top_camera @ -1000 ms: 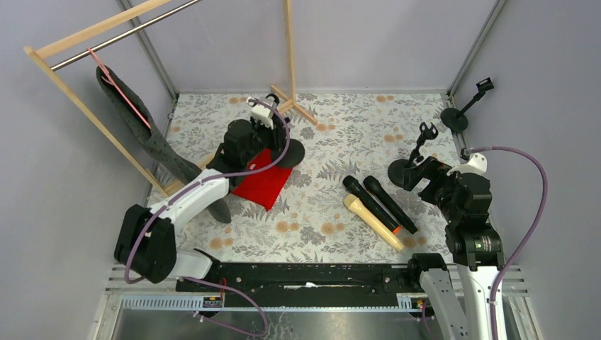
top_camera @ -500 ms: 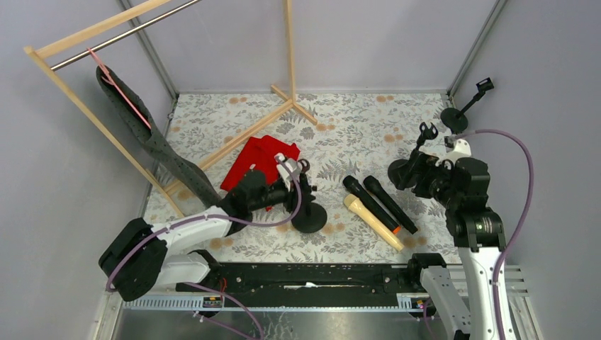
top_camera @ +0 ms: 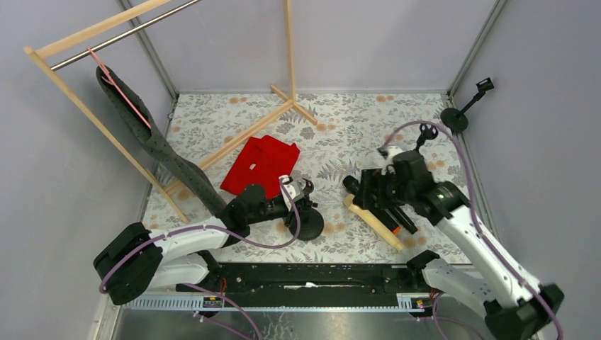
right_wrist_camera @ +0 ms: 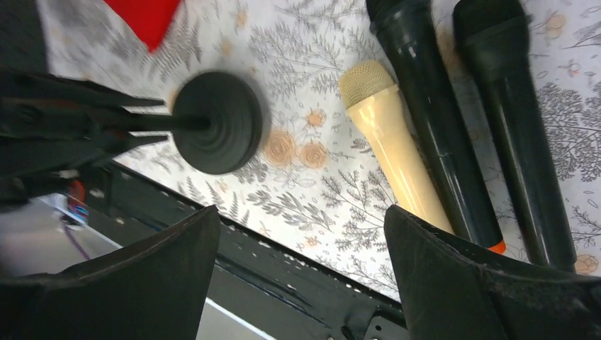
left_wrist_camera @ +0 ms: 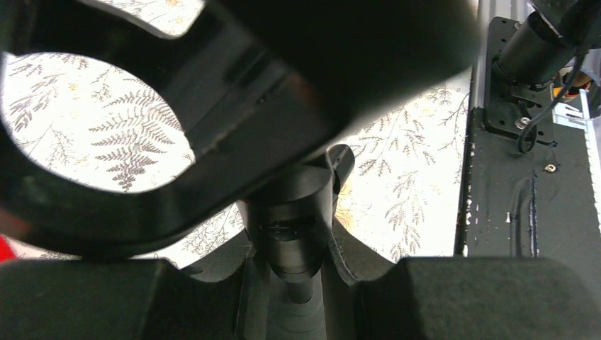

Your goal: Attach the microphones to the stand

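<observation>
Presently the left gripper point(top_camera: 303, 195) is clamping the stem of the stand point(top_camera: 312, 223). Just right of the stand's round base, the cream microphone point(right_wrist_camera: 397, 152), the orange-tipped black microphone point(right_wrist_camera: 436, 120) and the plain black microphone point(right_wrist_camera: 521, 142) are lying side by side. The right gripper point(right_wrist_camera: 301, 216) is hovering above them, jaws spread wide, holding nothing.

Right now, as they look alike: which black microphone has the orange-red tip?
The middle microphone, next to the cream-beige microphone; the other black microphone lies outermost.
</observation>
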Motion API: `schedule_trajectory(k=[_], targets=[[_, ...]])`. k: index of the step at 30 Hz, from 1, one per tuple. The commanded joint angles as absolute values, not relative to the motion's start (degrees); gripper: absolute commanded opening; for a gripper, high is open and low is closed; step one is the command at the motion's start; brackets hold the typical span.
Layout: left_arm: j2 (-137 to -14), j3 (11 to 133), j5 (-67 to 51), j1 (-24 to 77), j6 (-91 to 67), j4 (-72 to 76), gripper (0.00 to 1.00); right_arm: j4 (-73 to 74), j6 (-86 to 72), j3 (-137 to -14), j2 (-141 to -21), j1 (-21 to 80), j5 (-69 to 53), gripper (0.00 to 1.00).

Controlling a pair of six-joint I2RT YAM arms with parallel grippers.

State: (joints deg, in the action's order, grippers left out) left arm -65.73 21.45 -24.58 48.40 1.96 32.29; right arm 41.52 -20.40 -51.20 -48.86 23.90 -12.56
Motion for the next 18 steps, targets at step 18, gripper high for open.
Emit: schedule_trajectory(k=[18], targets=[[-59.23,20.74,-14.25,51.0,3.99,36.63,0.0,48.9,-1.39,-67.08,-85.14,36.0,2.36,0.78]])
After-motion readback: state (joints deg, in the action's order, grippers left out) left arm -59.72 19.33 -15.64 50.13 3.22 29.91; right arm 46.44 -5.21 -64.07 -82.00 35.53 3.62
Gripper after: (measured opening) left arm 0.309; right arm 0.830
